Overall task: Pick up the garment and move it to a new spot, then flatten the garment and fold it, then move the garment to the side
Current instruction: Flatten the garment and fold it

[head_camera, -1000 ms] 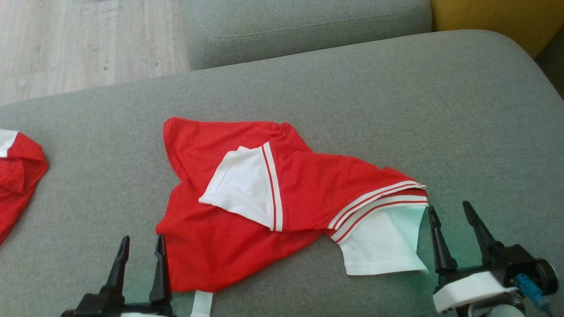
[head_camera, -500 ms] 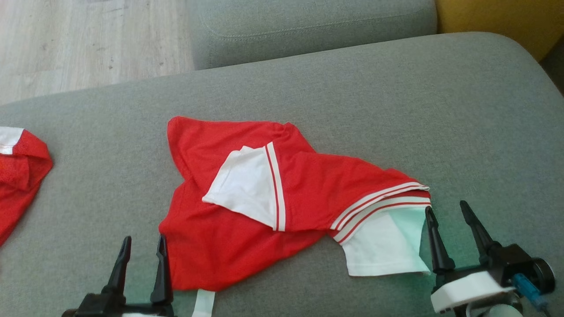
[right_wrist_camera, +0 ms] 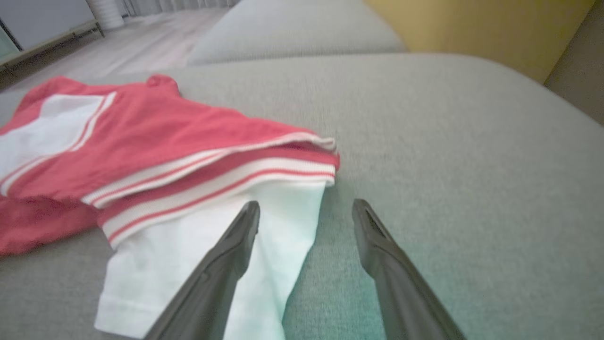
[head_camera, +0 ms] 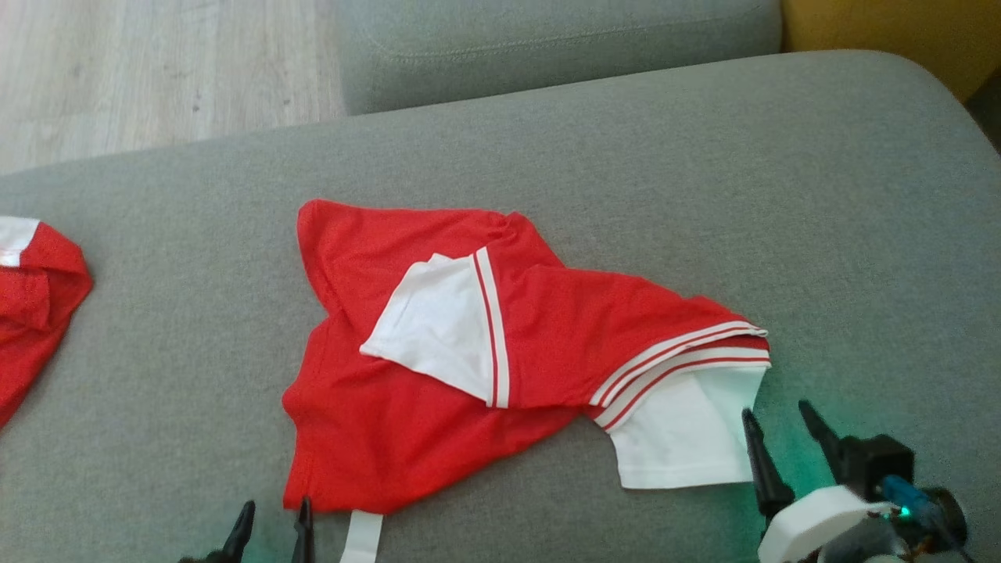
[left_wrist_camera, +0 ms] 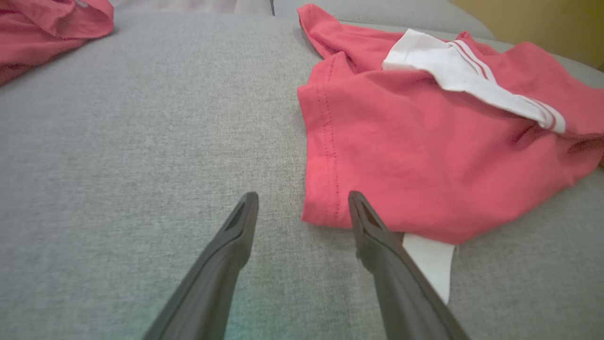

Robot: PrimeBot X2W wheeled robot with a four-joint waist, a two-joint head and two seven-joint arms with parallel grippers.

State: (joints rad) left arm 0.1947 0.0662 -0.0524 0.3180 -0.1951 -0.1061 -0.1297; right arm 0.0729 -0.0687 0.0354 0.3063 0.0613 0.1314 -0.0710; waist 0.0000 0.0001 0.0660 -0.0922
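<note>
- Second red garment [head_camera: 35,305]: cut by the head view's left edge; full shape cannot be told.
- White strip [head_camera: 361,538]: tucked under the hem of the red shirt [head_camera: 407,422], cut by the bottom edge.
- Left gripper [head_camera: 276,507]: body below the bottom edge, fingertips showing.
- Yellow thing [head_camera: 891,31]: top right corner, cut off, unidentifiable.
- Right wrist view: shirt and cushion [right_wrist_camera: 448,118] softly blurred.

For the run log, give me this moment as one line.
phase: pre-grasp | shirt: crumpled on sofa, unheld | left hand: open, beside shirt | right hand: open, at sleeve
</note>
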